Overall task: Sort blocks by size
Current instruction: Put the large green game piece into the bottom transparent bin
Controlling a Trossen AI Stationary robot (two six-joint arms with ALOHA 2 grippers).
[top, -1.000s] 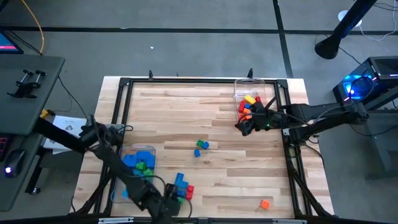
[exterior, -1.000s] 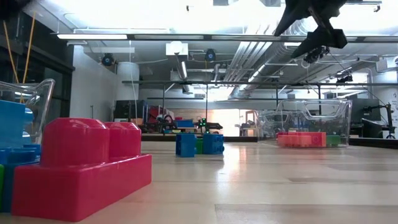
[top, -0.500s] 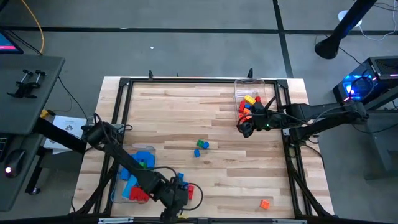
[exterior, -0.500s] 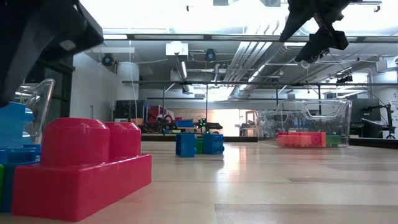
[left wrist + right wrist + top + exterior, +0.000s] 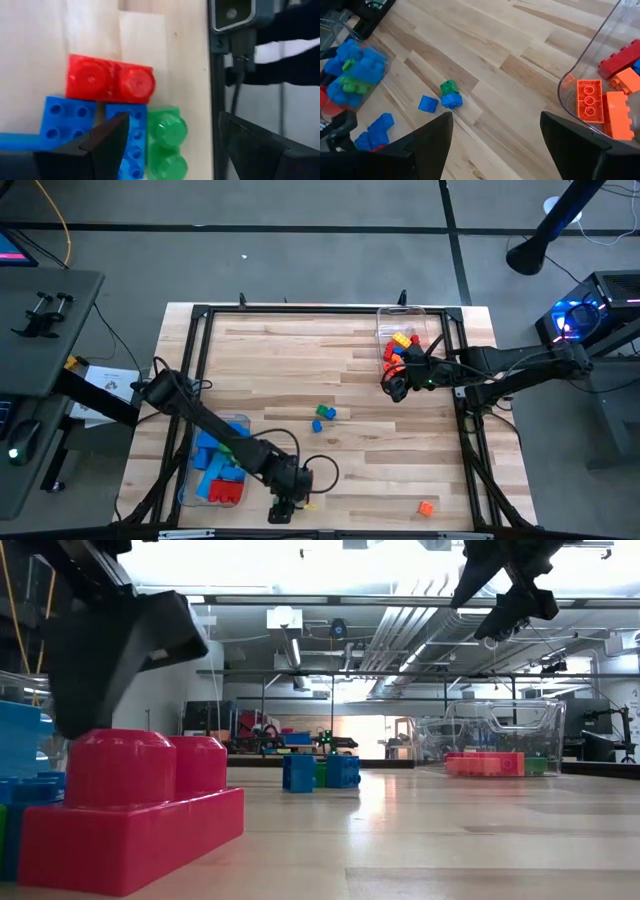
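The left gripper is held at the near edge of the tabletop, left of centre, directly over a cluster of blocks. Its fingers are spread wide, and nothing is gripped between them. In the left wrist view a red block is seen lying flat, with blue blocks touching one long side and a green block just beside them. In the low view the red block fills the near left, with the left gripper's dark body above it.

A clear tub is set by the near left corner, filled with blue, green and red blocks. A lone orange block is found near the near right corner.

Around the middle of the tabletop, two small blue blocks and a small green one are grouped close together.

The right gripper is raised near the far right, beside a second clear tub that holds red, orange and yellow blocks. Its fingers are also parted widely, and nothing is held.
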